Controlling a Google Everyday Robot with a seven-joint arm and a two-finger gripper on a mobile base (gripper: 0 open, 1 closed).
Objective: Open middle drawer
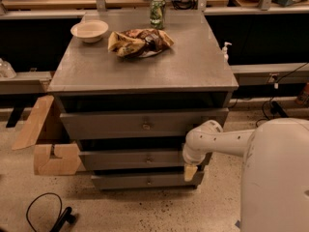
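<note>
Gripper [190, 172] beside the middle drawer [125, 159]
It hangs just below that drawer's right end; how wide it stands cannot be told.

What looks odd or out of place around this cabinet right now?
Nothing spilled or broken. The gripper hangs at the right end of the middle drawer, well off its centre knob. A crumpled snack bag lies on the cabinet top, and an open-flapped cardboard box sits on the floor.
</note>
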